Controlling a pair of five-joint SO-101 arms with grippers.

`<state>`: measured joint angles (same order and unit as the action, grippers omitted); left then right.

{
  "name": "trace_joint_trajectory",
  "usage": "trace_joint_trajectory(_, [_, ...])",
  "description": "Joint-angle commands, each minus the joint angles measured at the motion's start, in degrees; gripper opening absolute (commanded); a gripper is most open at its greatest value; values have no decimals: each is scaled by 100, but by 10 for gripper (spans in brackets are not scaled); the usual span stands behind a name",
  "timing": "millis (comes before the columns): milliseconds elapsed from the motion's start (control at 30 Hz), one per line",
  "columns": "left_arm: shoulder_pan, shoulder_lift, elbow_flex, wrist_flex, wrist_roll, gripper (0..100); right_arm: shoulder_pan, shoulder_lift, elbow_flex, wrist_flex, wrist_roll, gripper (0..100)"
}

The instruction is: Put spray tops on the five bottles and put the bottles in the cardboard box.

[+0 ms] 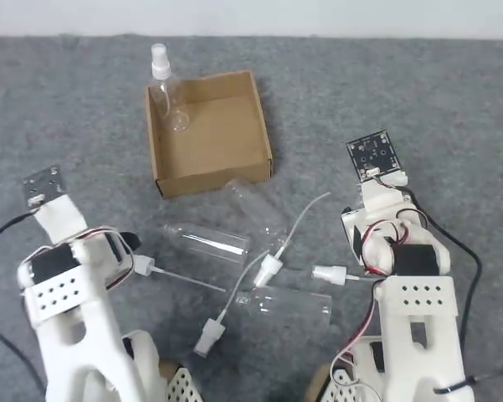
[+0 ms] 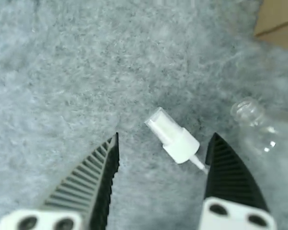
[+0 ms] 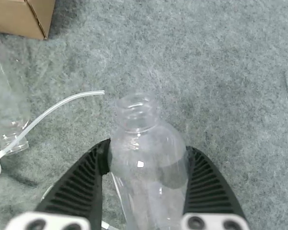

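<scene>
Grey carpet (image 1: pixel 402 92) under everything. We see the left gripper (image 2: pixel 164 143) with its jaws spread wide on either side of a loose spray top (image 2: pixel 175 139) lying flat. Our right gripper (image 3: pixel 147 149) has its jaws clamped on a clear open-necked bottle (image 3: pixel 136 115). One capped bottle (image 1: pixel 166 88) leans in a far corner of the cardboard box (image 1: pixel 213 177), and the other bottles and tops lie scattered on the carpet just in front.

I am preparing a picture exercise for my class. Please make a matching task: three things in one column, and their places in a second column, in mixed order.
Things
1. capped bottle
2. open bottle
3. spray top

Places
A. on the carpet, inside the open left gripper
B. in the cardboard box
C. gripped by the right gripper

Pairs: 1-B, 2-C, 3-A
</scene>
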<state>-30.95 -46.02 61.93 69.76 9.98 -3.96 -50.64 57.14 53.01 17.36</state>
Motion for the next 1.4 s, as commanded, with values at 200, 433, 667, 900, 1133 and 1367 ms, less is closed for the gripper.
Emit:
trace_joint_trajectory(200, [123,9,-251,18,281,276,31,-154,-105,-101,-35,76])
trace_joint_trajectory(433, [123,9,-242,9,281,276,31,-154,-97,-92,-35,76])
trace_joint_trajectory(667, [123,18,-233,9,281,276,31,-154,-88,-92,-35,76])
trace_joint_trajectory(900, [132,18,-215,-18,255,276,31,-154,-88,-92,-35,76])
trace_joint_trajectory(1133, [607,18,22,-352,281,276,31,-154,-35,-119,-35,76])
trace_joint_trajectory(1367, [589,53,101,-457,281,276,31,-154,-35,-119,-35,76])
